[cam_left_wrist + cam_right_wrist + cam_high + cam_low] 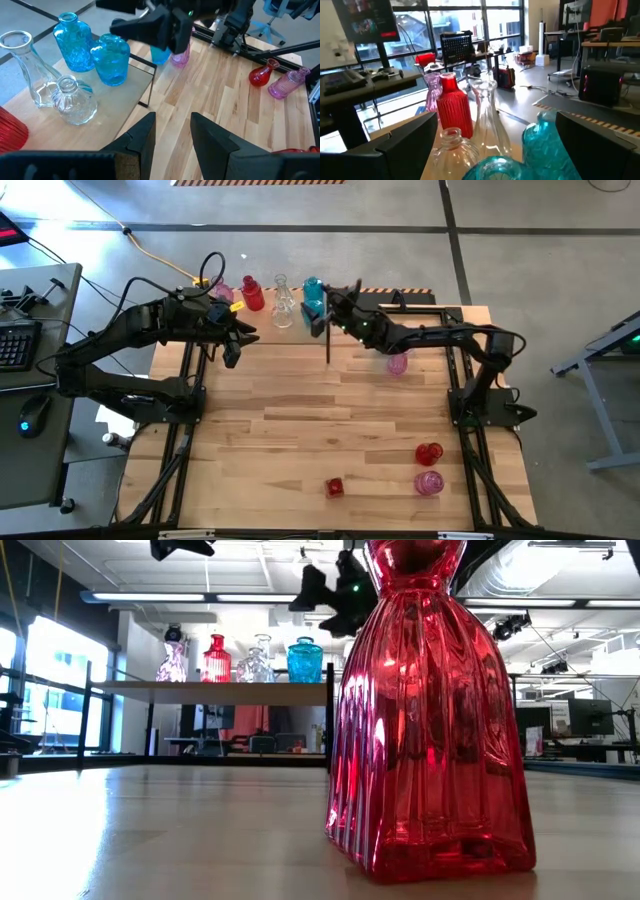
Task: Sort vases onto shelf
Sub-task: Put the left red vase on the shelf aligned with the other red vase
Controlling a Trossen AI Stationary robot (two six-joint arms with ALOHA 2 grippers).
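The vases on the shelf (262, 330) stand grouped by colour, pink (172, 662), red (216, 658), clear (258, 660), then teal (305, 660), so the teal pair sits directly under the right gripper (318, 310), whose fingers are spread wide with nothing between them, probably just after a release. Just beside it, the left gripper (232, 340) hovers part-open and empty. Five vases wait behind the right gripper on the plank tabletop (300, 440). Beyond lies a workshop with desks and windows.
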